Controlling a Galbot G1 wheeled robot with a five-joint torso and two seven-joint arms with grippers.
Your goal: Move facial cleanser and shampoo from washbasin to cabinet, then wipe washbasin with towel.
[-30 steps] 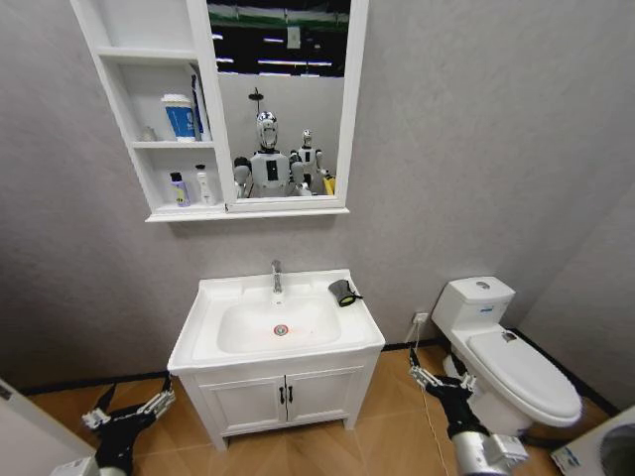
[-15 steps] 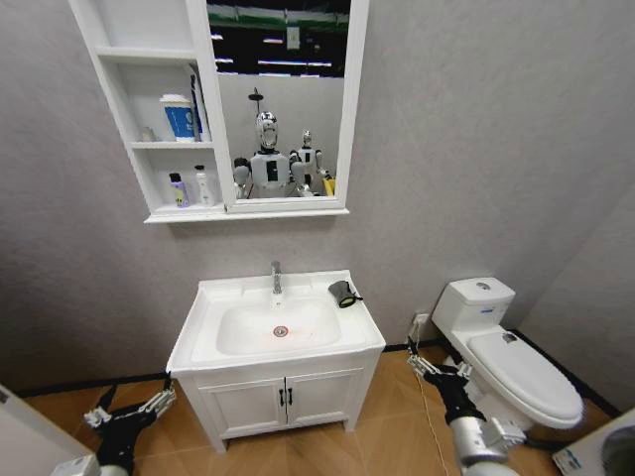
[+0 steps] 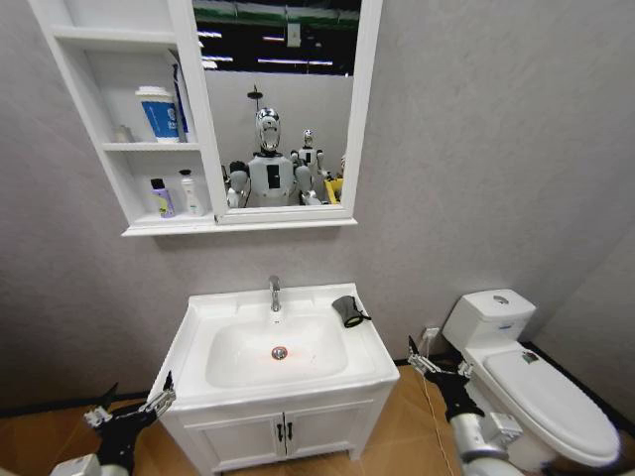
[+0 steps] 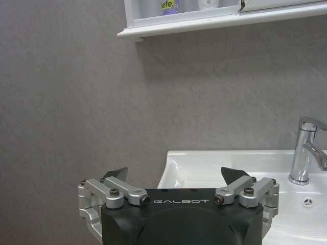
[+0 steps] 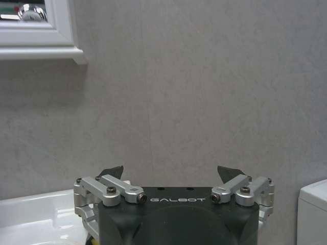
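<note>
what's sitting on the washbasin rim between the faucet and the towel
Nothing. In the head view, the back rim of the washbasin is bare white ceramic from the faucet across to the towel.

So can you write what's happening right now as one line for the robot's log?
left gripper: open, low beside washbasin | right gripper: open, low by toilet | small dark grey towel: on white ceramic washbasin rim | two bottles: in white wall cabinet

Cabinet [image 3: 129, 149] top cut off; bottle [image 3: 160, 197] labels too small to read.
</note>
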